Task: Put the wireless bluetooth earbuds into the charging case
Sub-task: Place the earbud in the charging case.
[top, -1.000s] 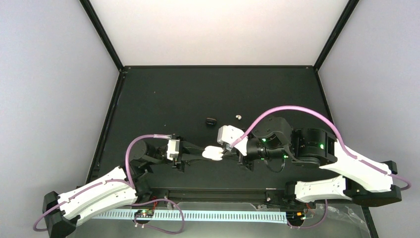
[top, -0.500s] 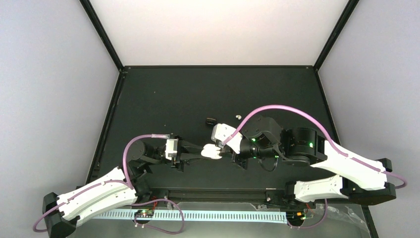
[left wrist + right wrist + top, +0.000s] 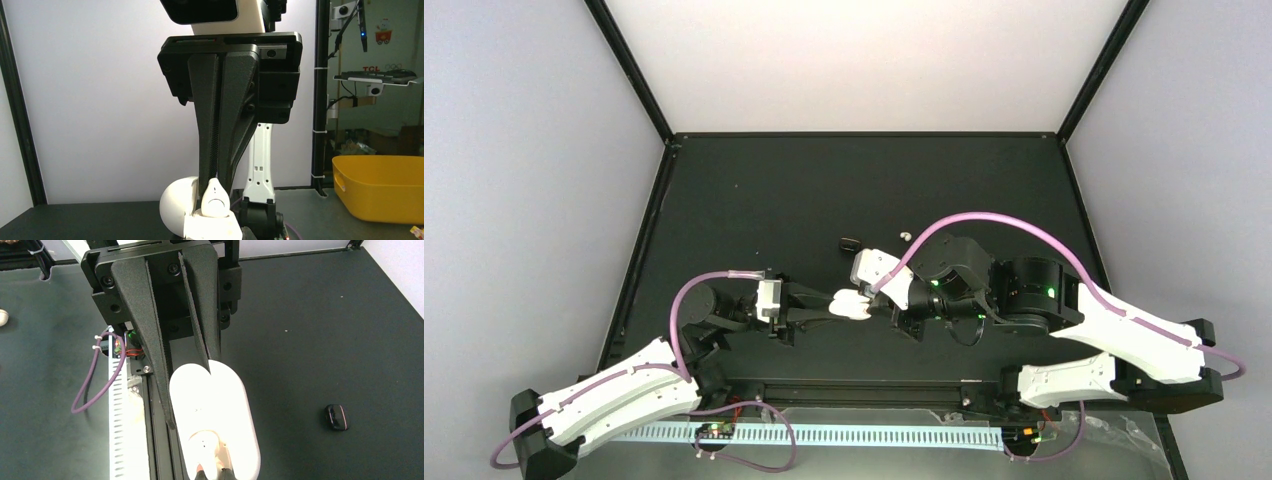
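While the right pincer clamps shut on the sides of the open white charging case (image 3: 215,405), the left pincer meets it from the opposite side. The left pincer's fingers are pressed together on the stem tip of a glossy white earbud (image 3: 215,197). That earbud stands upright with its bulb against the case's base, just beside the raised lid (image 3: 176,200). Farther back on the black table (image 3: 774,200), a small black case (image 3: 851,243) and a second white earbud (image 3: 905,236) lie near each other but apart.
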Robot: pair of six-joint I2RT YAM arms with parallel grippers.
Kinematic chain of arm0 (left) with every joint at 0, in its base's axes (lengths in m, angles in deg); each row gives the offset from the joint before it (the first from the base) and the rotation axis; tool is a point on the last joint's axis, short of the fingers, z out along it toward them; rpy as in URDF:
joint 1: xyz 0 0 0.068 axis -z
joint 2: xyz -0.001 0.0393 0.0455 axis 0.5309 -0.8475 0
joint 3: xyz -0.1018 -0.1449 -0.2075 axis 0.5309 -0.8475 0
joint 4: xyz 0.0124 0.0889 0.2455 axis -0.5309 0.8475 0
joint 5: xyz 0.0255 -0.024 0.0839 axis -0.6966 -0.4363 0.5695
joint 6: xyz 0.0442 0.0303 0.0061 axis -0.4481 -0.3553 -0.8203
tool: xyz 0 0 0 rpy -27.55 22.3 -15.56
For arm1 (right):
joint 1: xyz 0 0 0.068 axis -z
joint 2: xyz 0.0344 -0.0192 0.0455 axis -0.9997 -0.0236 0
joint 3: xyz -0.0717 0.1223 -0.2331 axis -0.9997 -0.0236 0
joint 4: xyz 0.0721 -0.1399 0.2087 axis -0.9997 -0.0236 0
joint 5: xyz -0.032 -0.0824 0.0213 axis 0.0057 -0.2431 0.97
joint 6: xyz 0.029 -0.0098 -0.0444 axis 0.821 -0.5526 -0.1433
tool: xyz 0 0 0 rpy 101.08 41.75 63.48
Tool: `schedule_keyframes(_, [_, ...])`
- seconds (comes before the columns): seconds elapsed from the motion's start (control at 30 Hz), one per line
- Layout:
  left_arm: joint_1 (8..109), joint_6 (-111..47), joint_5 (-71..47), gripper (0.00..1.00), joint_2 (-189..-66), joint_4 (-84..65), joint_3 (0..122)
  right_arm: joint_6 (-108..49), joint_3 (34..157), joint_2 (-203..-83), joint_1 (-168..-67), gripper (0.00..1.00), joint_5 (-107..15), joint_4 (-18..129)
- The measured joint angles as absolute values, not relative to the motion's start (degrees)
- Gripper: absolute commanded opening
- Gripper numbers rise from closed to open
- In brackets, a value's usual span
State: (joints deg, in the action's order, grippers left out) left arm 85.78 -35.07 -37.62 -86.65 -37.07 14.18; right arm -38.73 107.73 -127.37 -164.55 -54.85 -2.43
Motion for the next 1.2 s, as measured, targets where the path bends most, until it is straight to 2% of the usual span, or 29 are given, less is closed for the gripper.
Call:
schedule_keyframes(0.93, [85.8, -34.6, -36.8, 0.02, -86.3, -36.6, 14.2, -36.5, 109.0, -128.2, -164.8, 0.26, -54.7, -4.0])
schedule_keyframes(1.07, [85.8, -34.6, -36.9, 0.02, -86.3, -36.6, 14.2, -35.8, 110.2, -127.1, -164.8, 0.25, -54.8, -4.5])
schedule_keyframes(1.2, [85.8, -34.6, -36.9, 0.02, -86.3, -36.9, 14.2, -34.9, 111.5, -125.4, -164.8, 0.19, -55.0, -4.5])
